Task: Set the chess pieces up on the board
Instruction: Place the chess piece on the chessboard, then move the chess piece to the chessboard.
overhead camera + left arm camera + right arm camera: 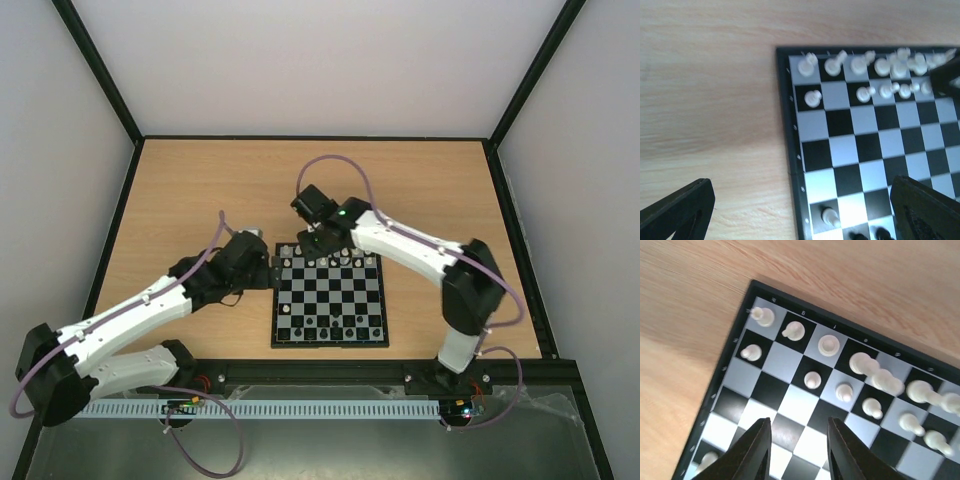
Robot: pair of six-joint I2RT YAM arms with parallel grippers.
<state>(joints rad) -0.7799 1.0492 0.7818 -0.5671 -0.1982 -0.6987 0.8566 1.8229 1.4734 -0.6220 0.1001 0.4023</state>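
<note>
The board (329,297) lies near the middle of the table's near edge. Cream-white chess pieces (331,262) stand in its two far rows, and dark pieces (330,323) stand along its near rows. My right gripper (314,246) hovers over the far left part of the board (790,405), open with nothing between its fingers (754,450); white pieces (813,380) stand just beyond it. My left gripper (262,268) is wide open at the left edge of the board (785,125), above a lone white piece (830,216) and black pieces (881,233).
The wooden table (200,200) has a black rim and pale walls around it. Both arm bases sit on the rail at the near edge (320,382). A purple cable (335,165) loops above the right wrist.
</note>
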